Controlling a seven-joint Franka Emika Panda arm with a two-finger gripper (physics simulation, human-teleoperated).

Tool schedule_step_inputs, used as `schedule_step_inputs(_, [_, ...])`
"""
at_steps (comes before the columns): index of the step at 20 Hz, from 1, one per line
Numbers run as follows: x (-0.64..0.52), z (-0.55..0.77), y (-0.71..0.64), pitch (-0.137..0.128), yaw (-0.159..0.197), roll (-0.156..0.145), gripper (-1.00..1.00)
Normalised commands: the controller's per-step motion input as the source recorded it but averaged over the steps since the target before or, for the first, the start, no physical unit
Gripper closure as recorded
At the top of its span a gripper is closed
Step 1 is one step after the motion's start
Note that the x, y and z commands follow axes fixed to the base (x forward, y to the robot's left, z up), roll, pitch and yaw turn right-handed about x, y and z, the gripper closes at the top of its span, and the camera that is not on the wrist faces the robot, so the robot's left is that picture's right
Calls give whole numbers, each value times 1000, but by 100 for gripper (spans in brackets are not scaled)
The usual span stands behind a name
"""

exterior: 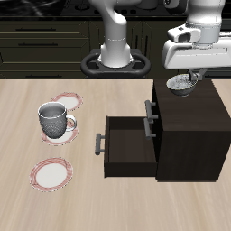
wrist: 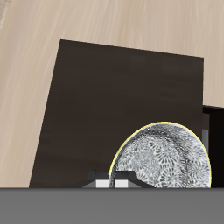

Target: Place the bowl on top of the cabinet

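The bowl (exterior: 183,86), small with a grey-white patterned inside, is at the back part of the cabinet's top, low over it or resting on it; which, I cannot tell. The cabinet (exterior: 189,131) is a large dark box with grey bar handles. My gripper (exterior: 191,78) comes down from above and is shut on the bowl's rim. The wrist view shows the bowl (wrist: 163,159) close below the gripper (wrist: 112,182), with the cabinet's dark top (wrist: 122,105) spread beneath it.
The cabinet's bottom drawer (exterior: 126,143) stands pulled out toward the mug. A grey-white mug (exterior: 53,118) stands on a red-rimmed plate. One more plate (exterior: 66,100) lies behind it and another (exterior: 50,172) nearer the table's front edge.
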Motion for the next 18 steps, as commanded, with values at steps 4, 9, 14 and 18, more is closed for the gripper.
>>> schedule_step_inputs(4, [-28, -316, 179, 47, 10, 26, 100])
schedule_step_inputs(9, [-126, -90, 204, 6, 51, 48, -100])
schedule_step_inputs(14, [-85, 111, -111, -11, 20, -14, -100])
schedule_step_inputs(18, [-118, 163, -118, -21, 10, -2, -100])
